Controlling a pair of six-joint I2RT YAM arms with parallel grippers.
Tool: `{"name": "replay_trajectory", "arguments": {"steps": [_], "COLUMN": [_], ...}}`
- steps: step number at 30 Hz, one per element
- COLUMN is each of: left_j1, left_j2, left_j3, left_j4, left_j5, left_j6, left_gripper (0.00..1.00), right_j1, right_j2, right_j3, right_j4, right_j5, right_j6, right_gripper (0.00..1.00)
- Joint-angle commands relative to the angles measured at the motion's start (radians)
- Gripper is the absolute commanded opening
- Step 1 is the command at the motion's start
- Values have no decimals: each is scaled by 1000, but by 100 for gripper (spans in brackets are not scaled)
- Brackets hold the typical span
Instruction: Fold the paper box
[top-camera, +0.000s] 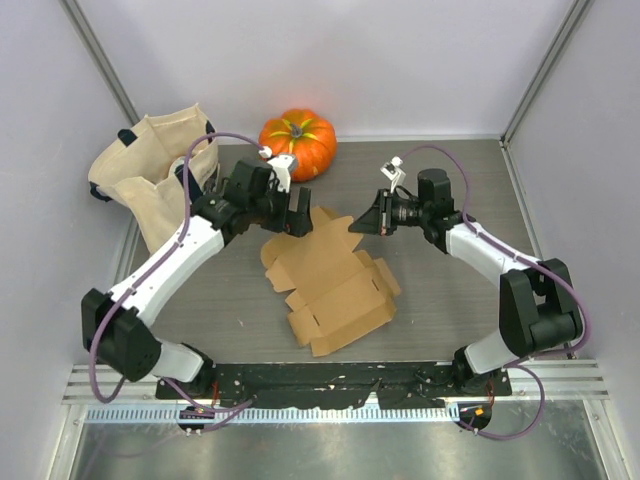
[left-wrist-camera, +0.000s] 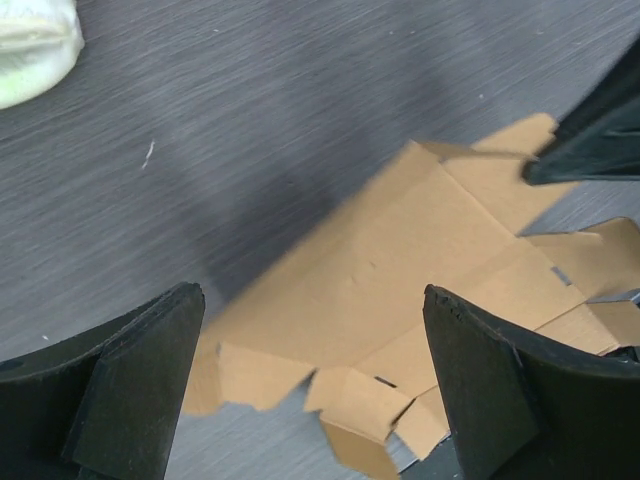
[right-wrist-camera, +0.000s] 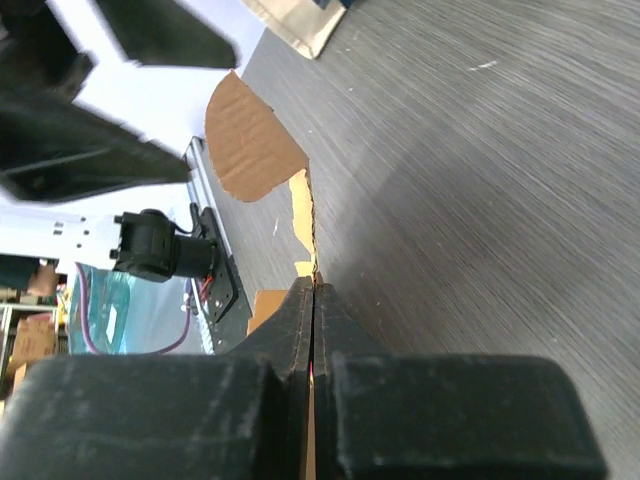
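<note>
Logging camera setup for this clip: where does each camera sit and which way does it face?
Top: overhead, looking down on box; left arm and right arm show.
Left wrist: over the box, facing down; open left gripper frames it.
Right wrist: low along table; right gripper shut on the box.
Shared: all show the box.

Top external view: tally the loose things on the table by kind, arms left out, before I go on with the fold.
paper box, flat tan cardboard: 1
pumpkin, orange: 1
tote bag, beige canvas: 1
Total: 3
</note>
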Motion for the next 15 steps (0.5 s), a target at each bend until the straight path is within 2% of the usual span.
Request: {"name": "replay_trajectory", "arguments": {"steps": [1,6,9,10,11,14,15], "left_j1": [90,131,135,135,133,145,154], "left_j2": [102,165,199,213,217,231,234], "left_j3": [73,87,82,81,84,85,85], "left_j4": [-65,-33,-21,-26,-32,-39,-41], "left_j5": [187,358,486,492,474,448,448], "left_j6": [109,114,103,98,94,83,71], "left_gripper": [95,90,75,69,57,38,32], "right_j1": [6,11,12,12,12,12,14], "right_j2": [28,48,61,74,81,101,107], "right_j3": [85,104,110,113,122,144,148], "right_j4": [3,-34,-46,-48,-48,-42,-37], "right_j5": [-117,-183,-168,-165,-151,-77,-50], "right_j6": [-35,-79,-98,-96,-92,-69,-38], "right_gripper": [1,1,1,1,1,1,6]}}
